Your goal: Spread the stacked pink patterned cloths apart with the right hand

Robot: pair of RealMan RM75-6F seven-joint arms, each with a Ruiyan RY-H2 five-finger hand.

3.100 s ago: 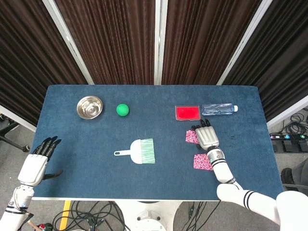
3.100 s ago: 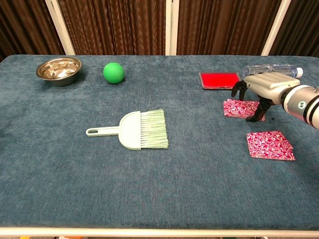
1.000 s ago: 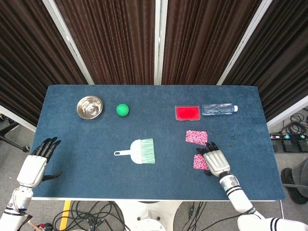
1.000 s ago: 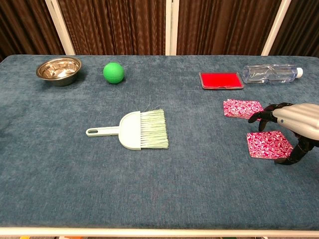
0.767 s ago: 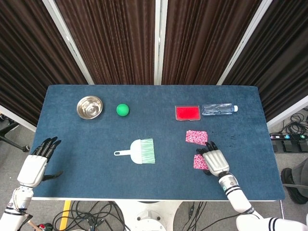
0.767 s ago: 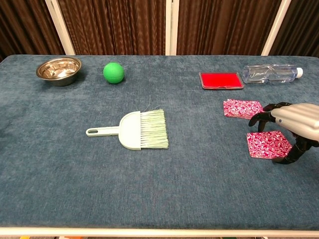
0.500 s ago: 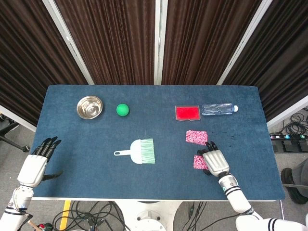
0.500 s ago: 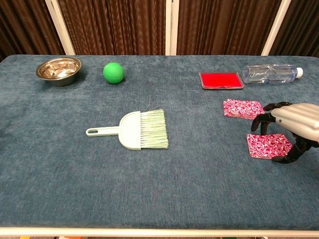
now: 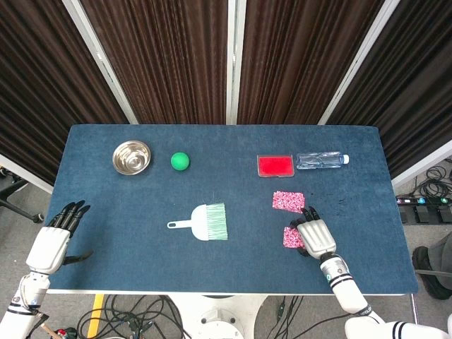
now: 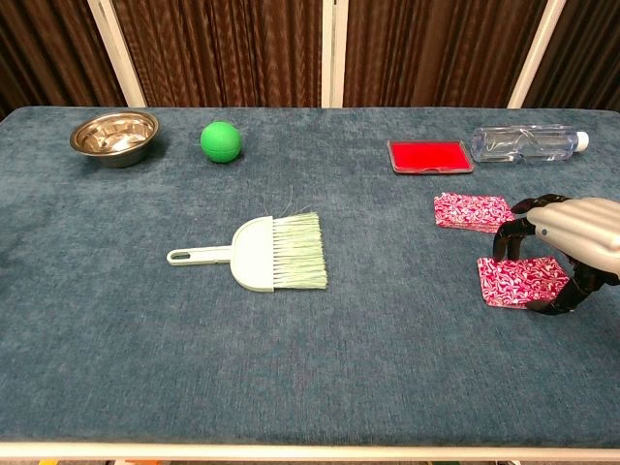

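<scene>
Cloths sit apart near the table's [image 9: 212, 148] right edge, one pink patterned cloth [image 10: 470, 211] lying free while your right hand [image 10: 572, 237] presses fingertips [image 10: 504, 250] on the nearer cloth [image 10: 518, 281], and your left hand [image 9: 51, 244] hangs spread, holding nothing.

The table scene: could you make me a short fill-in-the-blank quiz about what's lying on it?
1. The ball is coloured ____.
2. The metal bowl sits to the ____ of the ball.
3. The right hand arches over a pink patterned ____.
4. The clear bottle lies on its ____.

Missing words: green; left; cloth; side
</scene>
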